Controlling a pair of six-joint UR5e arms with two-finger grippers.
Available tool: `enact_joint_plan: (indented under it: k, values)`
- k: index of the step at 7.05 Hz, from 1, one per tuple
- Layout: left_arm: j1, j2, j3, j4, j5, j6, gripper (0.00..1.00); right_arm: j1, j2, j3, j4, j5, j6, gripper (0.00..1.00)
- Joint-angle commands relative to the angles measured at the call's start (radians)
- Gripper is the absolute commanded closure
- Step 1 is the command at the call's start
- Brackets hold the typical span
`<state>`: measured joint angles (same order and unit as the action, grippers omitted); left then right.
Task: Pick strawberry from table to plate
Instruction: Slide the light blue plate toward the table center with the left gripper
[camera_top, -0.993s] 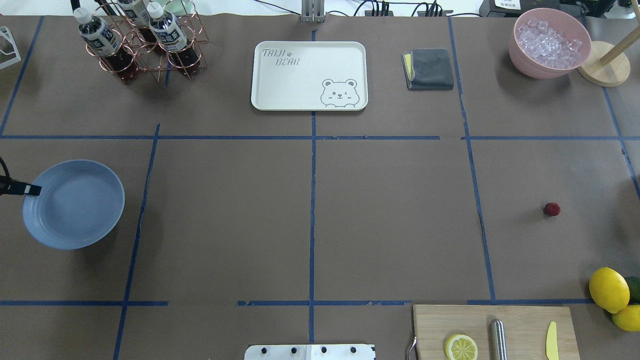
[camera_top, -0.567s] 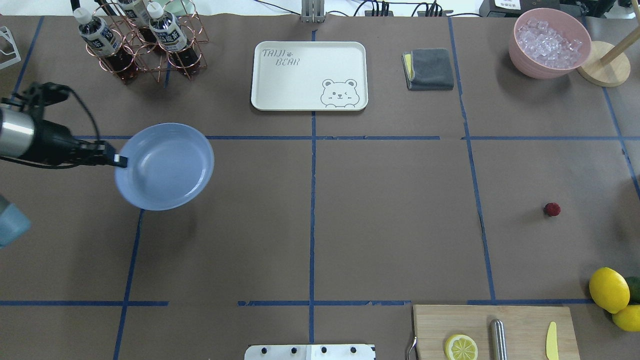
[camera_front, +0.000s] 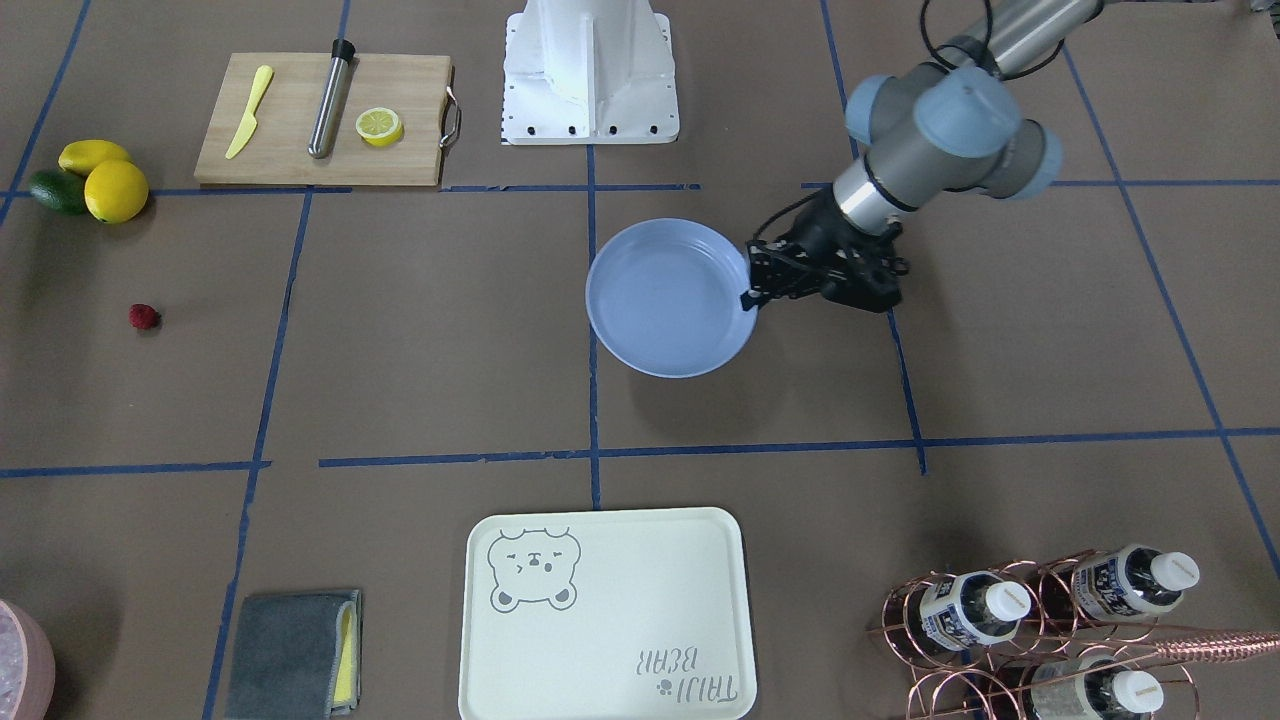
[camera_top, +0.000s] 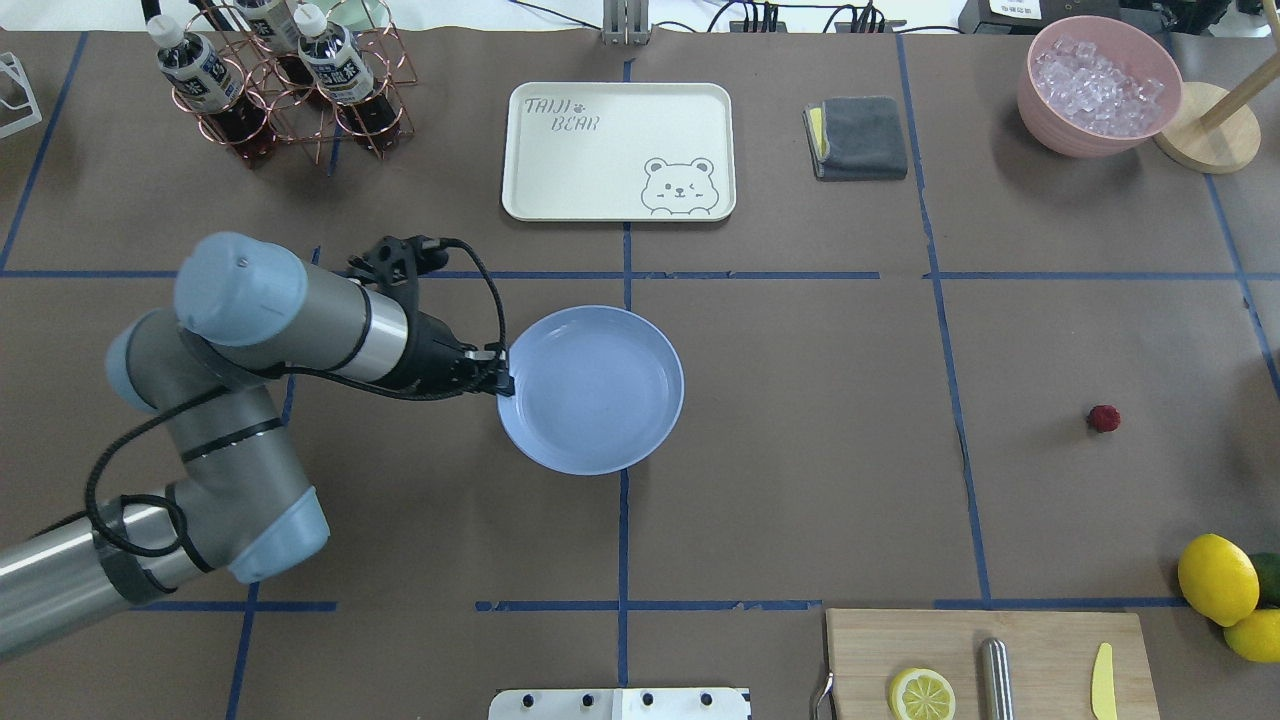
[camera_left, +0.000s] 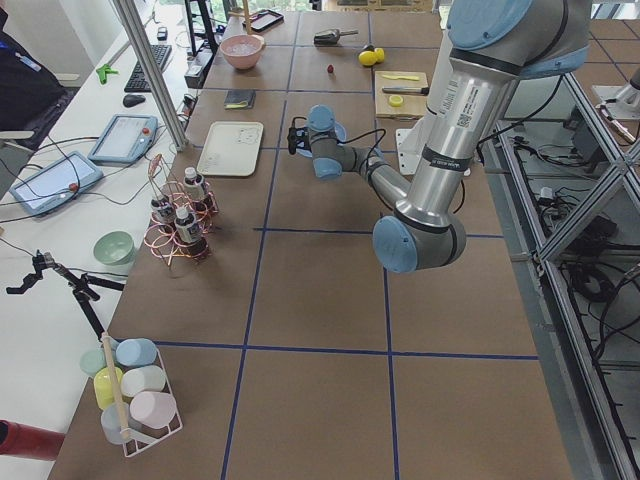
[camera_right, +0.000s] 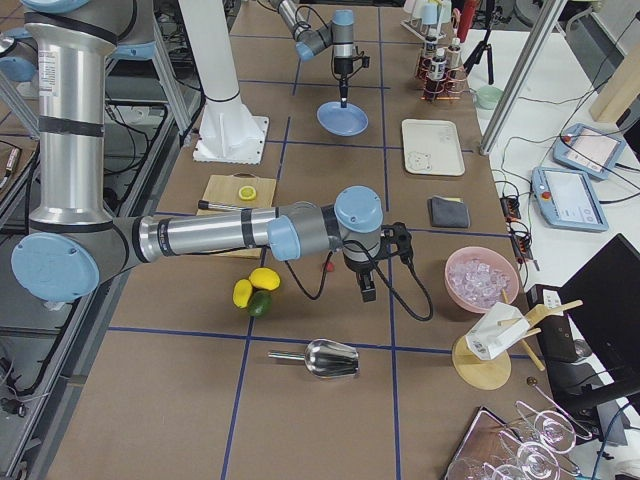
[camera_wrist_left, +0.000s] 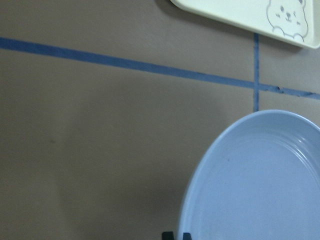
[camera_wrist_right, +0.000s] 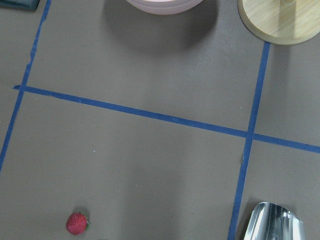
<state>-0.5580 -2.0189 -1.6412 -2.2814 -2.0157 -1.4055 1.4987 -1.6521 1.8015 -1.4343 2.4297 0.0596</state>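
The strawberry (camera_top: 1104, 418) (camera_front: 144, 317) lies alone on the table (camera_top: 800, 450) at the right side, small and dark red. It also sits at the lower left of the right wrist view (camera_wrist_right: 77, 223). My left gripper (camera_top: 500, 381) (camera_front: 750, 298) is shut on the left rim of the pale blue plate (camera_top: 592, 390) (camera_front: 668, 298) (camera_wrist_left: 260, 185) near the table's centre. The plate holds nothing and casts a shadow on the paper. My right gripper (camera_right: 367, 292) shows only in the exterior right view, hanging near the strawberry; it is wide open.
A cream bear tray (camera_top: 618, 150), a bottle rack (camera_top: 285, 80), a folded grey cloth (camera_top: 857, 137) and a pink bowl of ice (camera_top: 1100, 85) line the far side. A cutting board (camera_top: 990, 665) and lemons (camera_top: 1218, 578) are at the near right.
My left arm has carried the plate from the table's left edge rightward to the centre. The strawberry has stayed where it was.
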Motion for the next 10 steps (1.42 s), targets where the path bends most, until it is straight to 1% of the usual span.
enact_joint_plan:
  k: [1, 5, 8, 10]
  values:
    - [0.093, -0.044, 0.061, 0.002, 0.099, -0.015, 1.00, 0.000, 0.000, 0.004, 0.000, 0.000, 0.011, 0.00]
    - [0.101, -0.047, 0.063, -0.001, 0.103, -0.010, 1.00, 0.000, 0.000, 0.003, 0.000, 0.000, 0.013, 0.00]
    - [0.063, -0.046, 0.079, -0.001, 0.113, -0.013, 1.00, 0.000, 0.000, 0.001, 0.000, 0.002, 0.013, 0.00]
    - [0.069, -0.050, 0.099, -0.003, 0.126, -0.013, 0.66, 0.000, 0.000, 0.002, 0.000, 0.002, 0.013, 0.00]
